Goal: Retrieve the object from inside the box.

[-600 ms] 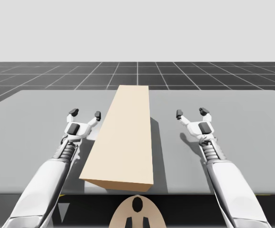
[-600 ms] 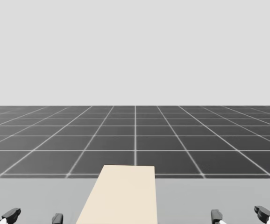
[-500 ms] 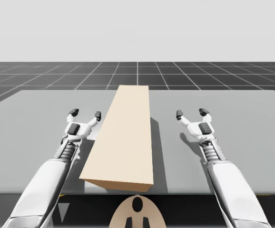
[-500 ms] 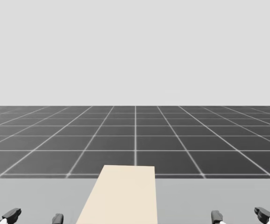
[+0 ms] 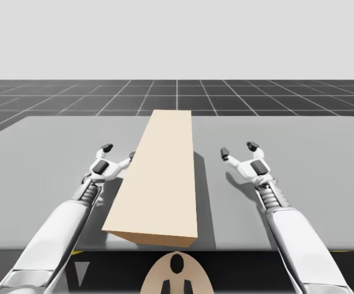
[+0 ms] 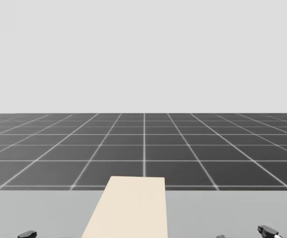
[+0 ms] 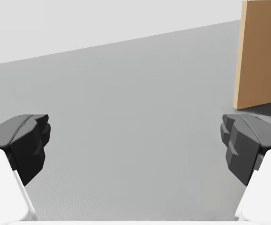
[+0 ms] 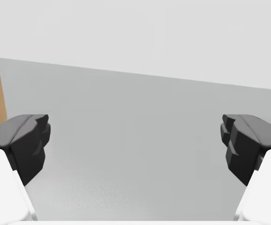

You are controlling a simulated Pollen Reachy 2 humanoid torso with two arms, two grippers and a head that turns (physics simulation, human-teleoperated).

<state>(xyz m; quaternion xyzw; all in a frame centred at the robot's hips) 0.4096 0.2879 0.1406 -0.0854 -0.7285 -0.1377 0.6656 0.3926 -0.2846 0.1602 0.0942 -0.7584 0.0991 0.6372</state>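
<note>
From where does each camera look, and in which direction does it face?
High view: above and behind my head, facing forward and down onto the table and the beige box; both arms, left gripper, right gripper.
Head view: on my head, facing forward over the box's far end; fingertips at the lower edge.
Left wrist view: on my left hand, along its open fingers; the box's side ahead.
Right wrist view: on my right hand, along its open fingers.
Both wrist views share the box's sides.

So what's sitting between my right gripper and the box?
Nothing. In the high view, only a bare stretch of grey table lies between the right gripper and the tan box, which stand apart.
</note>
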